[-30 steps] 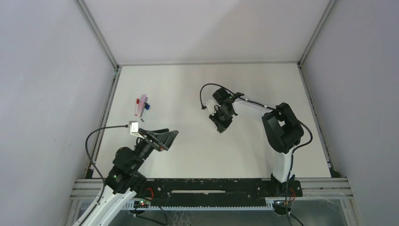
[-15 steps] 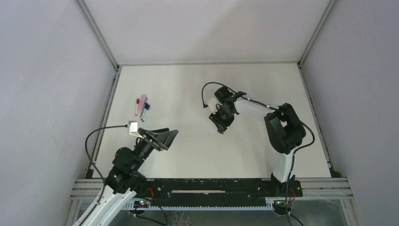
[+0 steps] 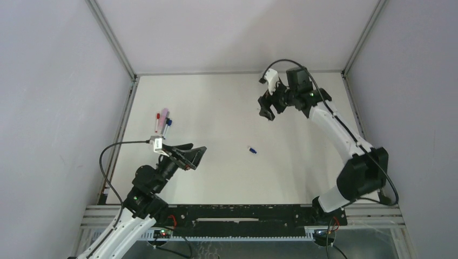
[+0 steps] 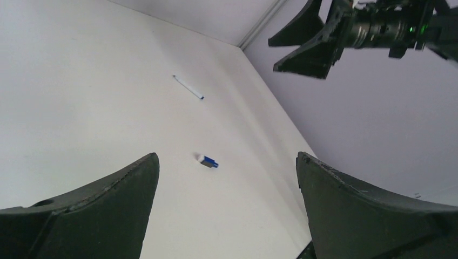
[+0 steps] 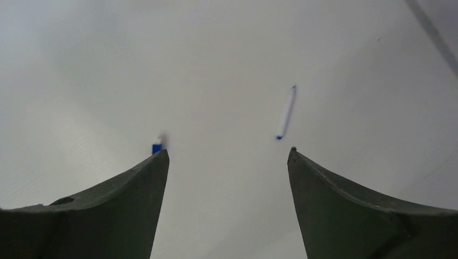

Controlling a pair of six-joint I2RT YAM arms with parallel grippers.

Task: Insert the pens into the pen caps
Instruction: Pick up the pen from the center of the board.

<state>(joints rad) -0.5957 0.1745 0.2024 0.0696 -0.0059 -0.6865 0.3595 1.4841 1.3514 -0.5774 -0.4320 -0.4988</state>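
The right pincer (image 3: 267, 112) is hanging open, empty, near the bench (image 3: 205, 97) far edge; the left pincer (image 3: 194, 150) is gaping wide; a blue cap (image 3: 251, 149) is lying mid-bench.

The cap (image 3: 251, 150) lies on the bench (image 3: 216, 97), near its middle. My left fingers (image 4: 97, 210) hang left of the cap and slightly nearer. My right fingers (image 5: 108, 210) hang behind it, raised. A lone pen (image 4: 188, 87) lies beyond the cap from my left fingers. A bunch of pens (image 3: 162, 121) lies well left of the cap and farther back.
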